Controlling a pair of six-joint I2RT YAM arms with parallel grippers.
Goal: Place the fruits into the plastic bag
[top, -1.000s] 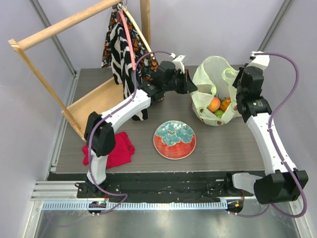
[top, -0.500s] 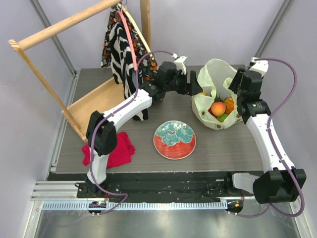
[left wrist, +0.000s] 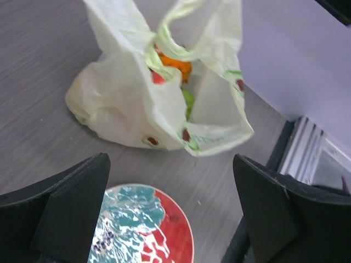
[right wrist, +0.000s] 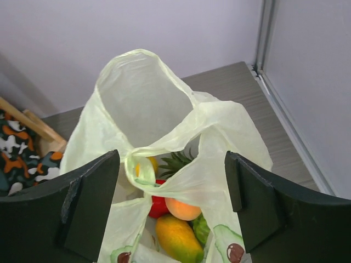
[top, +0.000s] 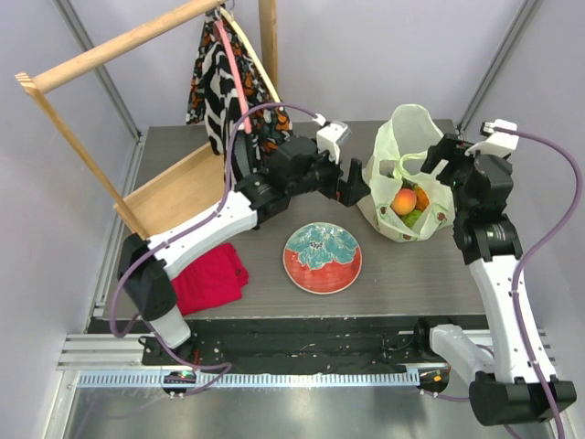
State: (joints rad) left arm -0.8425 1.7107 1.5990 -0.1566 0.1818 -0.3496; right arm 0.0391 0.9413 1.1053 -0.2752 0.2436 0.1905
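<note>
The left arm starts at the near edge of the table, on the left side. It stretches long and high toward the middle. The left gripper points to the right, and its two fingers are spread wide apart and grip nothing. The right arm stands tall from the near right corner and bends at the top. The right gripper points left and a bit down. Its fingers are wide apart too and grip nothing.

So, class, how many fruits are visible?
6 in the pale plastic bag: pineapple crown, yellow mango behind; red pepper left; peach centre; orange mango front; green fruit right. Others possibly hidden.
</note>
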